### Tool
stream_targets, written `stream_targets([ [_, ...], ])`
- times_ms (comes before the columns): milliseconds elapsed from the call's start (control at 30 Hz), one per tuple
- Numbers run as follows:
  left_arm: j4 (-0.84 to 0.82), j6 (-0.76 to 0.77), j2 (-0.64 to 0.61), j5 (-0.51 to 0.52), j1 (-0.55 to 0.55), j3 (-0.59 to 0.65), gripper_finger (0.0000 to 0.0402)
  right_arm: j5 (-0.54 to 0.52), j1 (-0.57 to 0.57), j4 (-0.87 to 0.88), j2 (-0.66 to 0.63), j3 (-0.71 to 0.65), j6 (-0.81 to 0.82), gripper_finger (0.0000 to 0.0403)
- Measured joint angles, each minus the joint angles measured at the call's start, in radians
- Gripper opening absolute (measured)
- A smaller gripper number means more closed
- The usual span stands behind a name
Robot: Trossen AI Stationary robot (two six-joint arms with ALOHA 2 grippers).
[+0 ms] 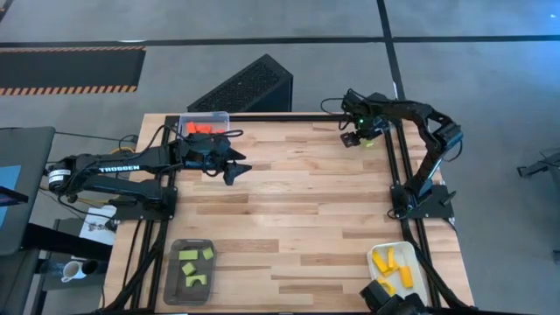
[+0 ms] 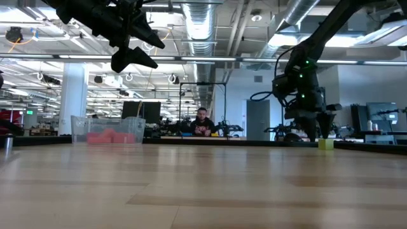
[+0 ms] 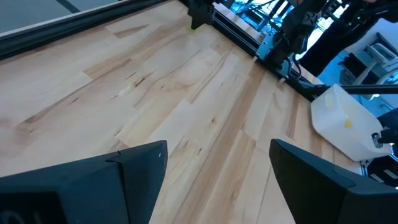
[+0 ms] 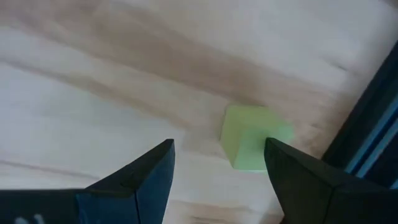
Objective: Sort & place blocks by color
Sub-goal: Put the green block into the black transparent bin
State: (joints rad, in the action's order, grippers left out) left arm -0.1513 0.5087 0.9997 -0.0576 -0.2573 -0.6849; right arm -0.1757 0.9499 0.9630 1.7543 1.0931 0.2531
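Observation:
One light green cube (image 4: pixel 252 144) rests flat on the wood near the table's far right corner (image 2: pixel 325 144). My right gripper (image 4: pixel 219 143) hangs over it, open, pointing down; the cube sits under the gap, close to one finger, and I see no touch. My left gripper (image 1: pixel 234 168) is open and empty, raised well above the table (image 2: pixel 137 54) just in front of the clear tray. Red blocks (image 1: pixel 203 128) lie in the clear tray, green blocks (image 1: pixel 194 267) in the dark grey tray, yellow-orange blocks (image 1: pixel 391 264) in the white tray.
The clear tray (image 1: pixel 220 116) stands at the far left edge, the dark grey tray (image 1: pixel 174 278) at the near left, the white tray (image 1: pixel 418 273) at the near right. A black rail (image 4: pixel 373 124) runs beside the cube. Bare wood spans the table's middle (image 1: pixel 297 201). A person sits far behind the table (image 2: pixel 202 121).

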Motion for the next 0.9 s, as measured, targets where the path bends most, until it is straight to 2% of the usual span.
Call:
stream_targets([
  [233,0.000,0.000,0.000,-0.016,0.000,0.000,0.0265,0.082,-0.023,-0.011,0.000,0.029,-0.015,0.0271],
  [400,0.000,0.000,0.000,-0.016,0.000,0.000,0.0265,0.236,-0.067,-0.057,-0.001,0.084,-0.023,0.0271],
  [700,-0.002,0.008,0.000,-0.044,0.000,0.000,0.0265,0.123,-0.132,0.116,-0.098,0.171,0.013,0.0271],
  [800,-0.003,0.008,0.000,-0.044,0.001,0.000,0.0265,0.097,-0.133,0.163,-0.176,0.133,0.086,0.0271],
  [900,-0.004,0.008,0.000,-0.043,0.001,0.000,0.0265,0.064,-0.144,0.151,-0.303,0.024,0.206,0.0271],
])
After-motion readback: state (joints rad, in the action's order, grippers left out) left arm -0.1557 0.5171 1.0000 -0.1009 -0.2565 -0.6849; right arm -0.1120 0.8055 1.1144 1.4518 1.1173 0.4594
